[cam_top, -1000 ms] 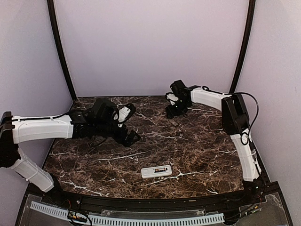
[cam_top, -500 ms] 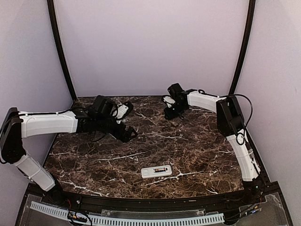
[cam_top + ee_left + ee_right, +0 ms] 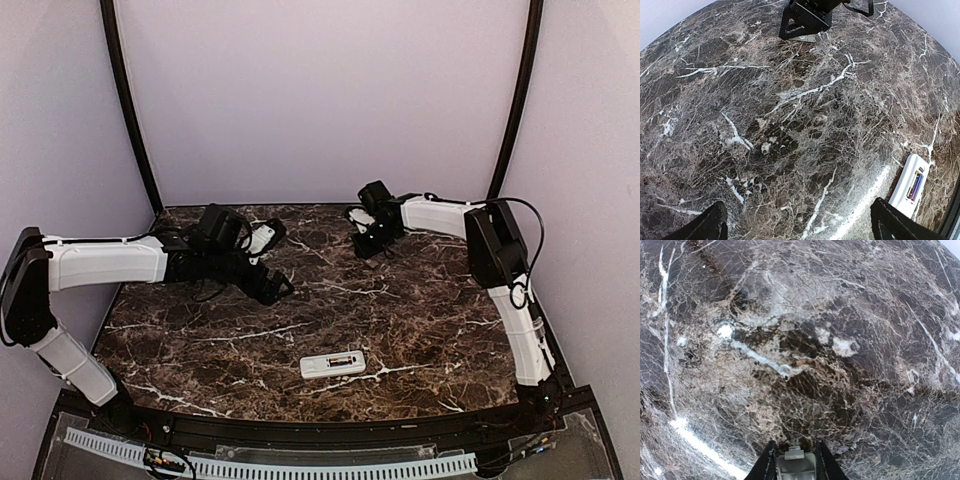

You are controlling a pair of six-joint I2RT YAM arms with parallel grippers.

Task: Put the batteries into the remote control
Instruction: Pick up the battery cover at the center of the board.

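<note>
Right gripper stood with its jaws drawn in on the grey cover piece, one finger against each side as far as the wrist view showed. Left gripper hung with its jaws wide apart and nothing between them. The remote control lay bay-up on the marble table, outside the left jaws past one fingertip and well apart from the right jaws. The batteries looked seated in the bay, though I could not separate two from one. I judged the remote light, stiff and slick-shelled, liable to skate on polished stone. I would pinch it across its long edges, clear of the bay. The cells would roll if tipped out.
</note>
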